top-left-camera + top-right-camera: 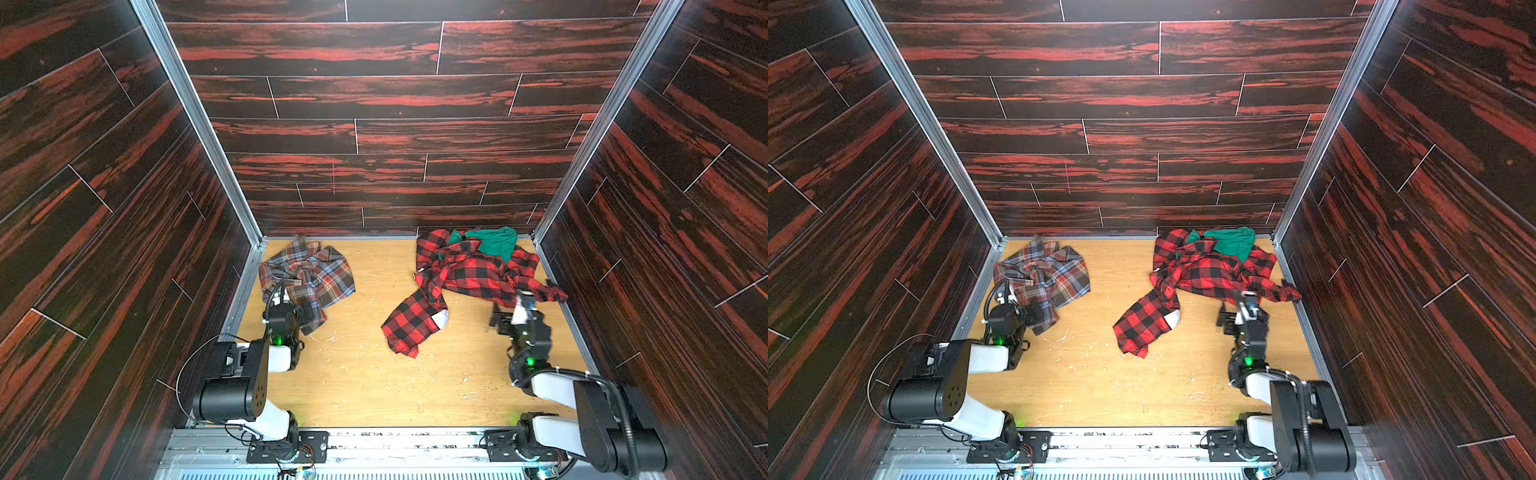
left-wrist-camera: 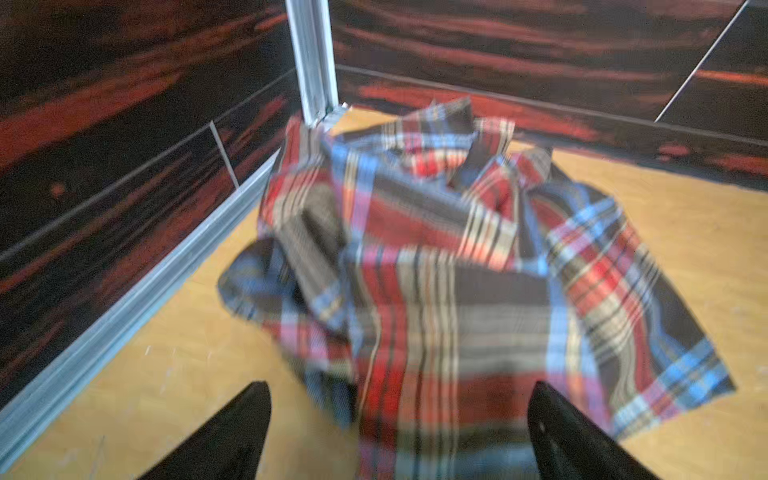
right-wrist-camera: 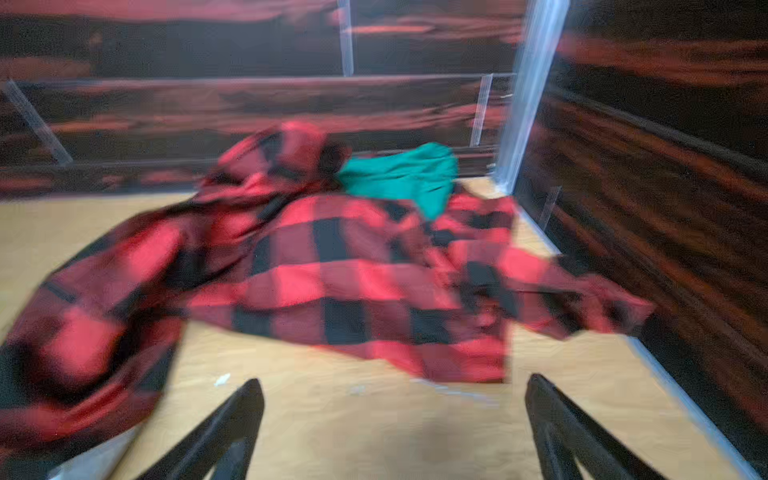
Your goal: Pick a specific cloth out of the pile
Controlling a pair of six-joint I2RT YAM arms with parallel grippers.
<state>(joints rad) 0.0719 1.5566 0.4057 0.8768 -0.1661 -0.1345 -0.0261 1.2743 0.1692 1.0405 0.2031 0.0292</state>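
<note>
Muted plaid cloth lies crumpled in the walled box, far-left corner, apart from the red-and-green pile; left gripper and right gripper gape, empty.

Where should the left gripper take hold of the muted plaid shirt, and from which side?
Probably the near flap of the muted plaid shirt, coming down from the robot's side: it trails toward the open left gripper, while the far part bunches into the corner.
</note>
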